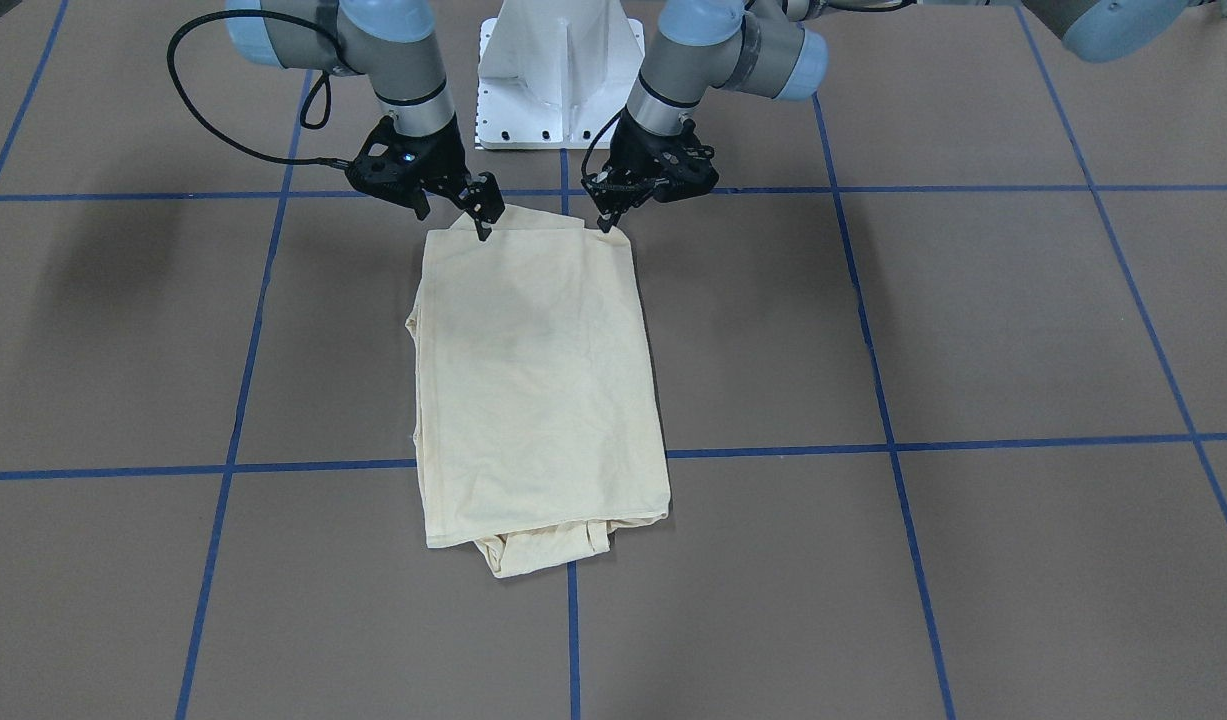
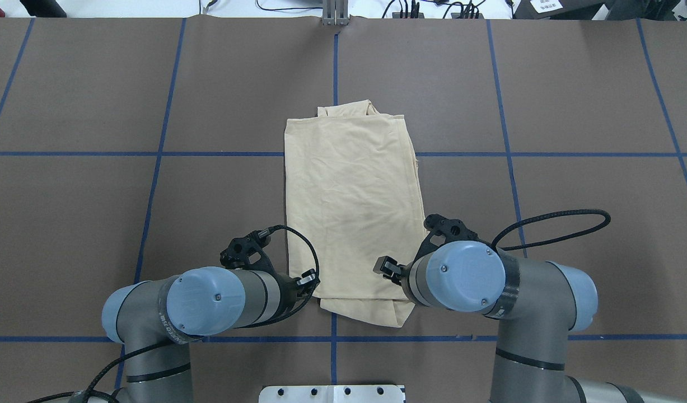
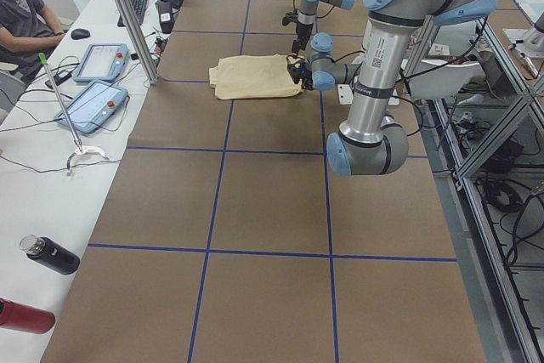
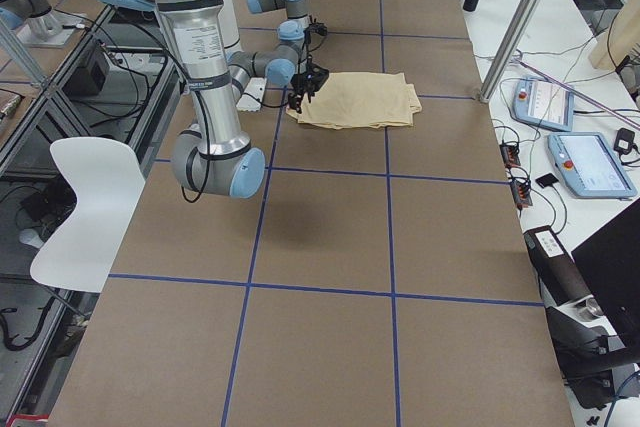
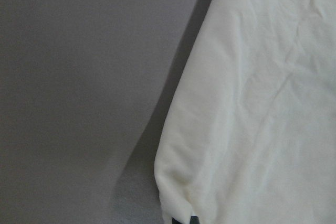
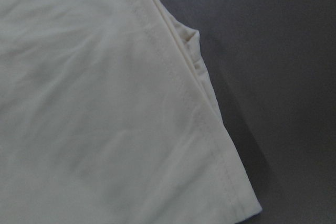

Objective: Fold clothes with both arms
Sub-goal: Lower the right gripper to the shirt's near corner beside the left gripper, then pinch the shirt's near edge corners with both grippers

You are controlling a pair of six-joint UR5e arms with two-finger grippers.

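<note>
the pale cream-yellow long-sleeved shirt point(image 1: 538, 380) lies just out from the white pedestal base point(image 1: 561, 70), already narrowed to a long panel (sleeves seemingly tucked under). the black left gripper point(image 1: 606, 222) looks pinched onto a base-side corner and the black right gripper is open. the end-to-end halving seems left to do.

Brown table point(image 1: 1023, 320), blue tape grid point(image 1: 973, 443), white pedestal base point(image 1: 561, 70), white chair point(image 4: 85, 187) (beside the table), black bottle point(image 3: 51, 255).

The left arm point(image 2: 147, 358) and right arm point(image 2: 522, 358) are grey metal tubes with light blue joint caps bearing small screws. A black cable point(image 2: 608, 219) loops at each wrist. The left end effector point(image 1: 605, 222) and right end effector point(image 1: 478, 225) are black, open-framed linkages.
</note>
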